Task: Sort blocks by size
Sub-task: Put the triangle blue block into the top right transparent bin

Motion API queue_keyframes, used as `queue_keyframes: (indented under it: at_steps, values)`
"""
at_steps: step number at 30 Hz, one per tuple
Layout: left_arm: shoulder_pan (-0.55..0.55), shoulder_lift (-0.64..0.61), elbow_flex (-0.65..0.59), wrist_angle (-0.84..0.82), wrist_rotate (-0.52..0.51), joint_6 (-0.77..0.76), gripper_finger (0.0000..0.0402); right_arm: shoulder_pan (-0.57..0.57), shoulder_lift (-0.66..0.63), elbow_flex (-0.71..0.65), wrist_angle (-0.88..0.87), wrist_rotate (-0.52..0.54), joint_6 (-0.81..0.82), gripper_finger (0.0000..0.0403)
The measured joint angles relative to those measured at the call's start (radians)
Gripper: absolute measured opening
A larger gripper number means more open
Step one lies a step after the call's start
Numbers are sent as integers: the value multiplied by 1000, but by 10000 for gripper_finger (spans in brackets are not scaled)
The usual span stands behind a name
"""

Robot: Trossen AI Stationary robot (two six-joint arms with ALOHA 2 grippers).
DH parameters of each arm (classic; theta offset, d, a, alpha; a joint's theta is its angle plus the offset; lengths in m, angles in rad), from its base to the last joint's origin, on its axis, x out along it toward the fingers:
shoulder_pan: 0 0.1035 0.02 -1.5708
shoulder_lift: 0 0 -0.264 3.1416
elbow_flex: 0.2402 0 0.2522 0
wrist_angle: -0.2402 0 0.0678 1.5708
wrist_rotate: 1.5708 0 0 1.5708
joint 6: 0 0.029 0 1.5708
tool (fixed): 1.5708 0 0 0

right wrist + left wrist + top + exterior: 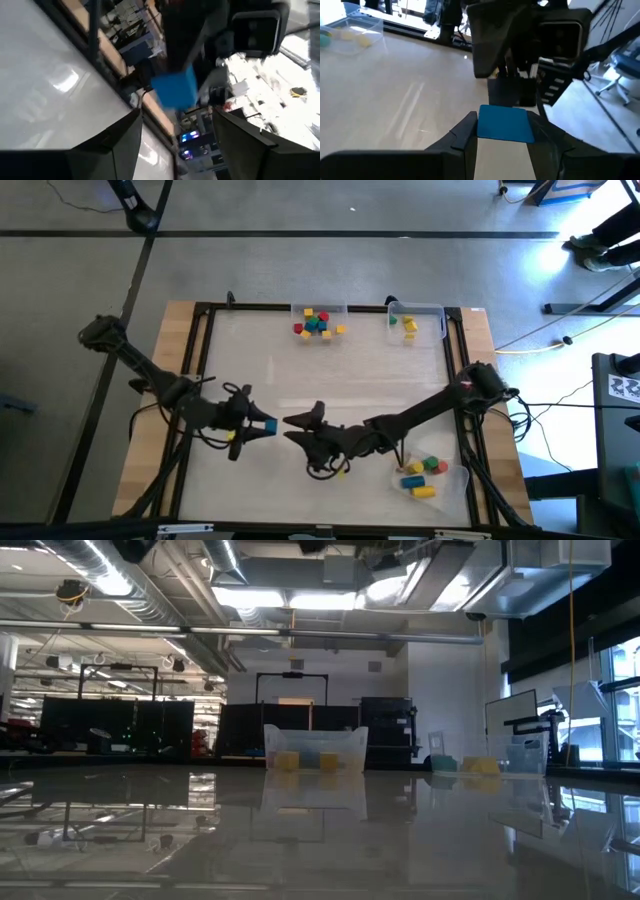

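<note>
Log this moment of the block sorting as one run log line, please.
left gripper: shut on blue block, mid-table | right gripper: open, facing it, apart | trays: two at far edge, one near right, hold blocks

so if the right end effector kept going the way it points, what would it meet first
Most likely the blue cube-shaped toy block held in the left end effector; the open right end effector faces it, though the gap is hard to judge.

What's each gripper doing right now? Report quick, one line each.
Left gripper: closed on a blue block, held above the table's middle.
Right gripper: open, holding nothing, facing the blue block from close by.
</note>
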Motion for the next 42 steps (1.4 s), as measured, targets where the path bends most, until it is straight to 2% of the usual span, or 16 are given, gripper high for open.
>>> queue_keyframes:
  at_steps: [6,14,27,31,37,42]
  values:
    - [43,8,1,50,12,4,119,-21,40,64,5,-13,-30,239]
    - [46,22,1,122,37,22,118,-42,49,108,28,-27,-64,239]
    - [46,23,1,141,36,6,118,-56,50,122,31,-65,-236,235]
    - [46,22,1,141,36,0,118,-57,50,122,29,-94,-244,203]
    - [45,22,1,143,36,-4,130,-61,50,122,21,-114,-269,121]
    - [46,22,1,141,36,21,147,-61,50,122,23,-118,-264,120]
